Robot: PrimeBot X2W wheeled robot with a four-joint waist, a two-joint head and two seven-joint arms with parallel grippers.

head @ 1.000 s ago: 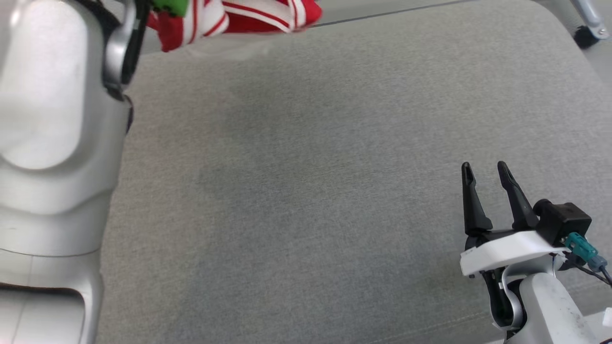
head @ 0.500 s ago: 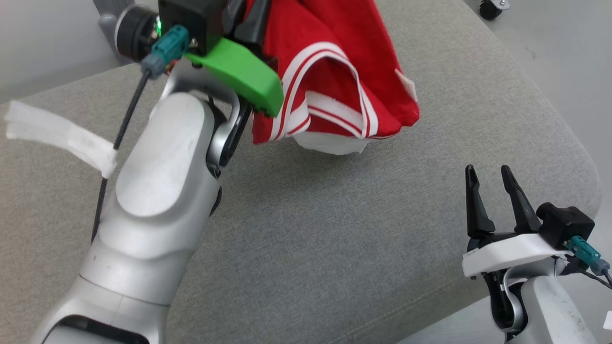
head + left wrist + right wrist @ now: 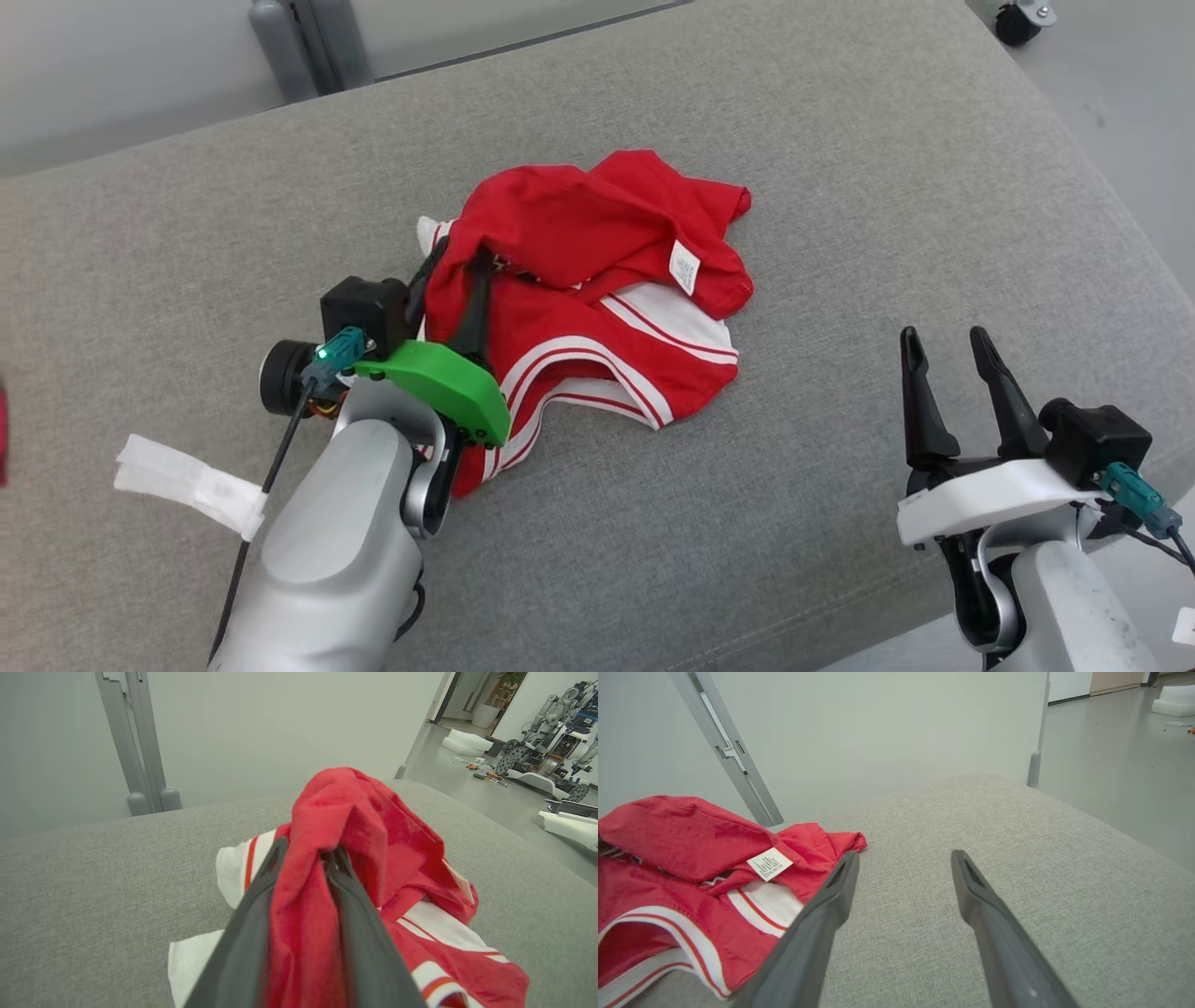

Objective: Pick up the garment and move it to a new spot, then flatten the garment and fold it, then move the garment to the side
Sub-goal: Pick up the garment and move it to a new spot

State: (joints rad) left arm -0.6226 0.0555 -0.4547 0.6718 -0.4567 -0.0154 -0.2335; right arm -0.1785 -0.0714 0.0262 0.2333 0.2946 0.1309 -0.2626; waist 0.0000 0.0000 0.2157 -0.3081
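The left gripper [image 3: 464, 250] has its two dark fingers half open and opening around a fold of the garment [image 3: 597, 280]. In the left wrist view red cloth bulges up between and over the fingertips [image 3: 280, 849], partly burying them, and this ridge hides the far side of the heap. In the head view the green mount [image 3: 439, 383] and the pale forearm [image 3: 336, 560] cover the garment's near left edge. Which part is sleeve, hem or neck cannot be made out.

The garment lies crumpled near the middle of the grey cushion [image 3: 840, 168]. It is bright red with white panels and red-and-white striped bands along curved edges, and one red layer is folded over the rest. A small white label [image 3: 684, 266] with unreadable print faces up on its right side.

The right gripper [image 3: 943, 331] sits by the cushion's near right edge, well apart from the garment, with its fingers spread and nothing between them.
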